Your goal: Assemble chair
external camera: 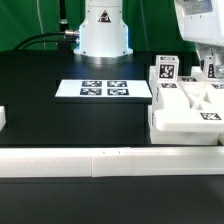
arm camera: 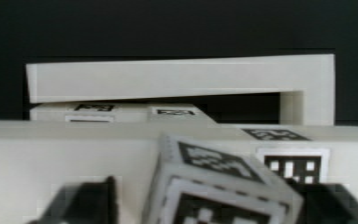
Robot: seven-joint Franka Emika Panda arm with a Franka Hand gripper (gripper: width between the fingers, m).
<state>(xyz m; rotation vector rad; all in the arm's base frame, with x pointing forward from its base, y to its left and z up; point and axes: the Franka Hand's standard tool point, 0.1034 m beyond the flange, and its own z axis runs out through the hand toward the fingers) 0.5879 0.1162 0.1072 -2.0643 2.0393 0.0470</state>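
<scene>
The white chair parts [external camera: 186,108] are clustered at the exterior view's right: a broad flat panel with a tag, and a small upright tagged block [external camera: 165,72] behind it. My gripper [external camera: 208,68] hangs over the back of this cluster. In the wrist view my gripper [arm camera: 202,208] is half open around a small white tagged leg [arm camera: 220,172], which sits tilted between the dark fingers [arm camera: 83,206]. Beyond it lie a flat white panel [arm camera: 60,150] and a white open frame [arm camera: 176,73], with another tagged part [arm camera: 123,112] under the frame.
The marker board [external camera: 105,89] lies flat mid-table. A long low white rail [external camera: 100,160] runs along the front edge. The robot base [external camera: 103,30] stands at the back. A small white piece [external camera: 3,119] shows at the exterior view's left edge.
</scene>
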